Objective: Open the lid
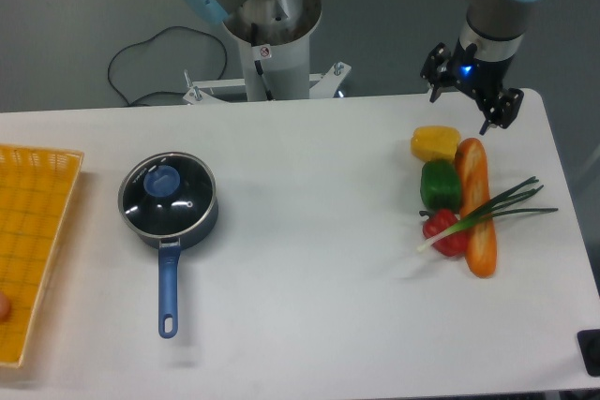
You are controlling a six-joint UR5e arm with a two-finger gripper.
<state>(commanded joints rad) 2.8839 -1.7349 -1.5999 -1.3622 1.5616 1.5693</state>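
Observation:
The lid (167,193), a round glass disc with a metal rim and a blue centre knob (162,179), sits closed on the dark blue saucepan (175,227) at the left of the white table. The saucepan's long blue handle points toward the front edge. My gripper (471,102) hangs at the far right back of the table, far from the lid, above the yellow pepper. Its fingers are spread apart and hold nothing.
A yellow basket (33,250) lies at the left edge. At the right lie a yellow pepper (435,143), a green pepper (439,185), a red pepper (448,231), a bread loaf (476,213) and a spring onion (497,205). The arm's base (272,35) stands behind the table.

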